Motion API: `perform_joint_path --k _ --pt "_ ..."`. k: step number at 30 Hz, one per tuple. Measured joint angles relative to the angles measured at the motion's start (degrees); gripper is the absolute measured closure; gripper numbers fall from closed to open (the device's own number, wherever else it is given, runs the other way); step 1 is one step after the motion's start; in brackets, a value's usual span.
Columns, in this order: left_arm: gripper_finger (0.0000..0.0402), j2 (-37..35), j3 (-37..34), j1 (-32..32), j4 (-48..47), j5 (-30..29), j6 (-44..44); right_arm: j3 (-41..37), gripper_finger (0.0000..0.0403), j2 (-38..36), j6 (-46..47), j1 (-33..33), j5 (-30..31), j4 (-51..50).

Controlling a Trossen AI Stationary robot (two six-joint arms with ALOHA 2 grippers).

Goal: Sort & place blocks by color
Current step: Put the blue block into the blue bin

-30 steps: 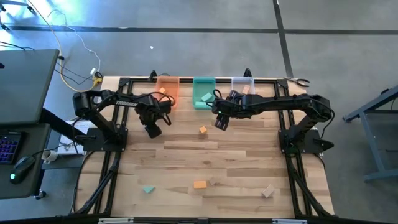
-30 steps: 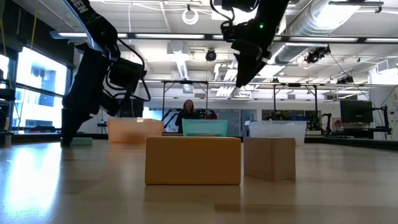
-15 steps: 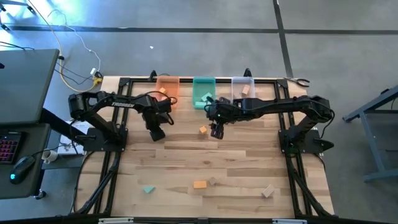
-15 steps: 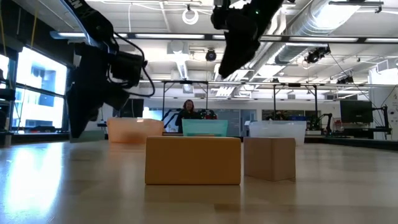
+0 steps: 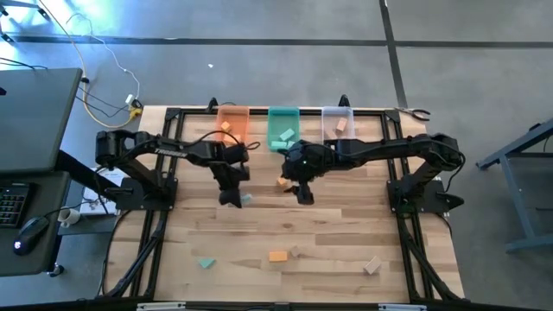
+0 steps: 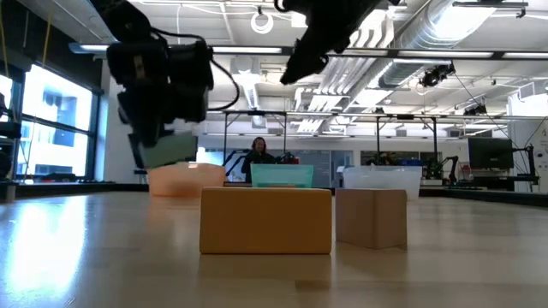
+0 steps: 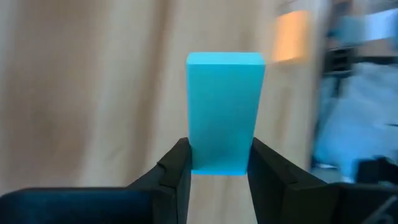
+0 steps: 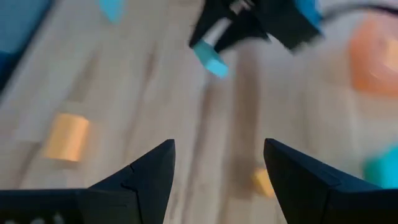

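Note:
My left gripper is shut on a teal block and carries it above the table's middle left. My right gripper hangs open with nothing between its fingers, just on the near side of a small orange block that lies flat on the table. More blocks lie toward the near edge: a teal one, an orange one and two of pale wood. The right wrist view shows the left gripper with its teal block. My left gripper pinches the teal block between its two fingers, on the two long sides at the end nearest the gripper. The fingers slant downward and run along the block, most of which sticks out beyond their tips. It is clear of the table.
Three bins stand in a row at the far edge: orange, green and clear, each with blocks inside. Black frame rails run along the table's left and right sides. A person shows in the room beyond the bins.
My left gripper has gone toward the table's right and near edges and risen, turning as it went; the teal block has come up off the table with it. My right gripper has moved toward the near edge and turned, staying open.

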Motion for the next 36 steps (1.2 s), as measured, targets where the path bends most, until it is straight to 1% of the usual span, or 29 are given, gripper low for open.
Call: perform_joint_path --k 3,6,9,14,20,26,31,36 --pt "0.0307 0.0 0.0 -1.1 6.5 5.8 -2.3 0.0 0.0169 0.0 -3.6 0.4 -4.5 2.8" --pt "0.0307 0.0 0.0 -2.3 14.4 10.8 -6.1 0.0 0.0169 0.0 -7.4 1.1 -7.2 6.5" --pt "0.0307 0.0 0.0 -3.7 23.2 14.6 -9.8 0.0 0.0169 0.0 -10.6 1.8 -9.4 10.3" --pt "0.0307 0.0 0.1 -5.5 36.6 20.2 -14.9 0.0 0.0169 0.0 -12.9 2.7 -12.7 14.8" --pt "0.0306 0.0 0.1 -6.6 47.9 20.8 -19.1 0.0 0.0169 0.0 -12.6 3.0 -16.3 17.9" --pt "0.0306 -0.1 0.1 -6.6 56.0 20.6 -17.5 0.0 0.0169 0.0 -11.7 3.0 -17.7 19.5" --pt "0.0306 -0.1 0.5 -6.2 57.3 20.3 -17.2 0.0 0.0169 0.0 -11.2 3.0 -19.2 20.6" --pt "0.0305 -0.1 3.3 -6.0 57.3 20.2 -16.7 0.0 0.0169 0.0 -10.4 3.0 -19.2 23.5"
